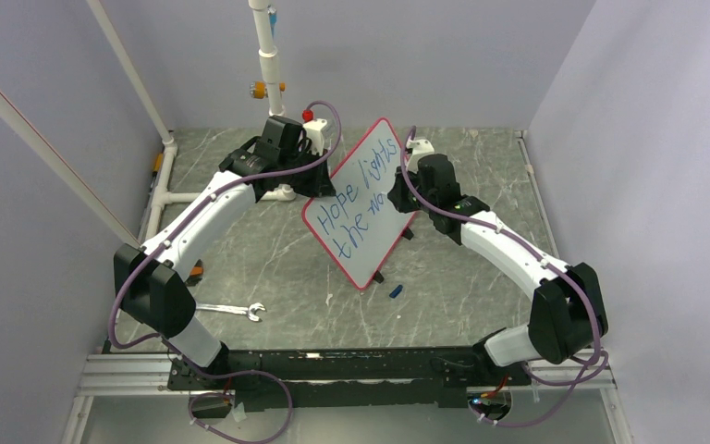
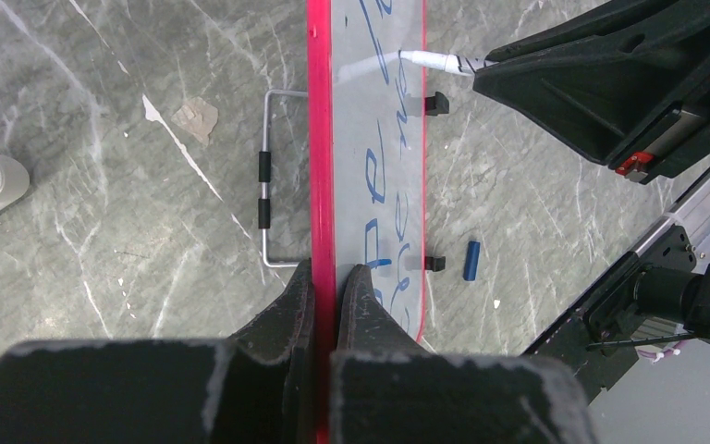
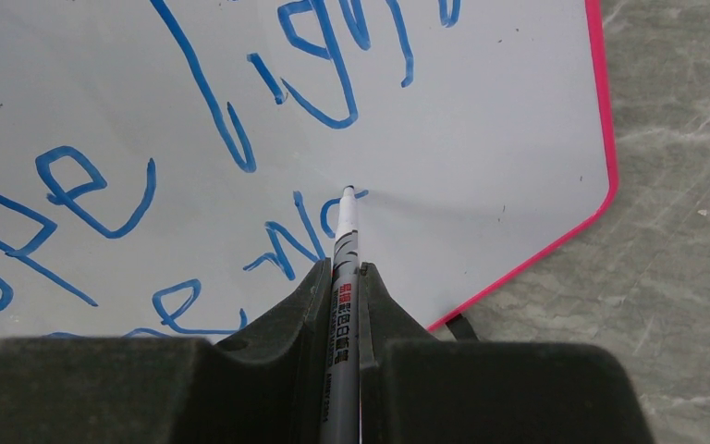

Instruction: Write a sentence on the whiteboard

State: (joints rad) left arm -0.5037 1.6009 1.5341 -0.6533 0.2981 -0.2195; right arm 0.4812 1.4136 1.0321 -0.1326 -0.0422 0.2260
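Left gripper clamps the whiteboard toward the table's far edge. Right gripper pinches the marker, with the sentence unfinished. Next, complete the last word.

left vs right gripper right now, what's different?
The left gripper is clamped on the red edge of the whiteboard; the right gripper is clamped on a marker. Left sits edge-on to the board; right faces the writing surface, marker tip at the second line. Shared: both shut, black fingers.

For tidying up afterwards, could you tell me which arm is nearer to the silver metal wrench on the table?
Left. The left arm has its black elbow right beside the silver metal wrench; the right arm stands on the opposite side.
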